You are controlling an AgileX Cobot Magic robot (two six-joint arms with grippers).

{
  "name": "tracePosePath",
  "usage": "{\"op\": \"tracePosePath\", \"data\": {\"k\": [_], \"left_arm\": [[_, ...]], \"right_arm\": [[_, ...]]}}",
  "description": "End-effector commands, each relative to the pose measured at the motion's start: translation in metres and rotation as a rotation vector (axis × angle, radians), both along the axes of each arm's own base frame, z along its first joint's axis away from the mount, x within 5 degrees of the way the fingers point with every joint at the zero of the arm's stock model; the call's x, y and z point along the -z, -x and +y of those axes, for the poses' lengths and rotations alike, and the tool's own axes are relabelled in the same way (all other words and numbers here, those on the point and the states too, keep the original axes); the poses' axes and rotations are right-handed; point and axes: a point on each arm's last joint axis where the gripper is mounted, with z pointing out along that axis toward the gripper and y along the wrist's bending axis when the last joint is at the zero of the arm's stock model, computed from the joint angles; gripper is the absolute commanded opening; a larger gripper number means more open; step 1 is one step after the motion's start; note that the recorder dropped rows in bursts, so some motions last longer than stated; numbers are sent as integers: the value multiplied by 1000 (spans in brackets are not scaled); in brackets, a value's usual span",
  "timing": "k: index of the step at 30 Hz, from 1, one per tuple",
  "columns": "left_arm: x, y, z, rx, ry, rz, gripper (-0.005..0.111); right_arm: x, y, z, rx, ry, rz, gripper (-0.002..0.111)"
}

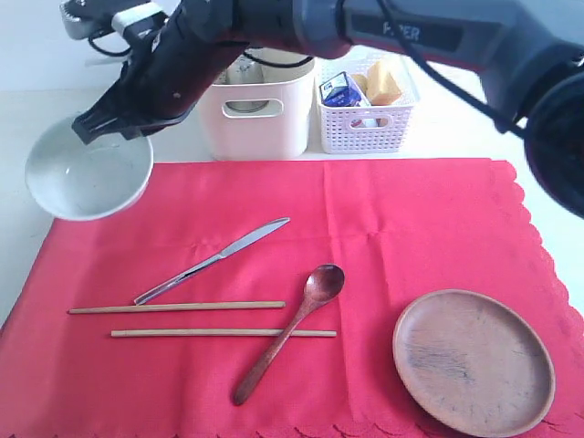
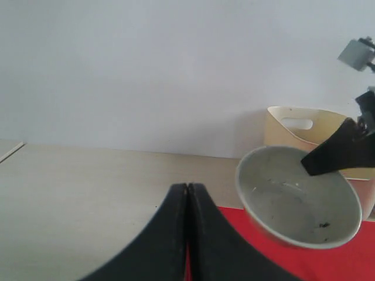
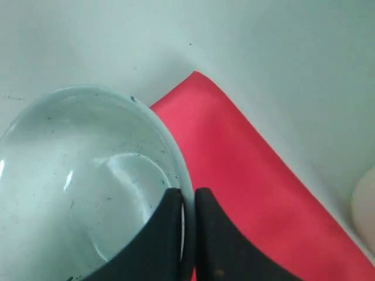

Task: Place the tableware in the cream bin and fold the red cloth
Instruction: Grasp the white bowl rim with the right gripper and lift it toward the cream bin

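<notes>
While right gripper [image 3: 187,193] pinches bowl [image 1: 87,173] rim | left gripper [image 2: 187,188] pressed together | cream bin [image 1: 265,132] top hidden by arm [image 1: 274,27]

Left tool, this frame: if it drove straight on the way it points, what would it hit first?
Probably nothing close. The shut left tool points over bare tabletop toward the white wall. The pale green-white bowl seems to sit off that line, though depth is unclear.

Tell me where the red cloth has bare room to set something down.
The red cloth is bare between the knife, the lattice basket and the wooden plate. It is crowded around the chopsticks and the spoon.
</notes>
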Motion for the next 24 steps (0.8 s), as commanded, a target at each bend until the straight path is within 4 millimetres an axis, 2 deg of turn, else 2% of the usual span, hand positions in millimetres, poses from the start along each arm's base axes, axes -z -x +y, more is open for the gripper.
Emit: {"op": "tracePosePath", "data": {"k": [1,8,15,24], "left_arm": [[0,0,0,0,5,-6,2],[0,0,0,0,5,-6,2],[0,0,0,0,5,-6,2],[0,0,0,0,5,-6,2]], "right_arm": [[-27,-14,-26,46,-18,-25,0],[-46,-35,-63,123,-27,-33,0],[-46,-56,-91,193,-29,-30,0],[-51,-81,-127,281,-146,-12,0]]}}
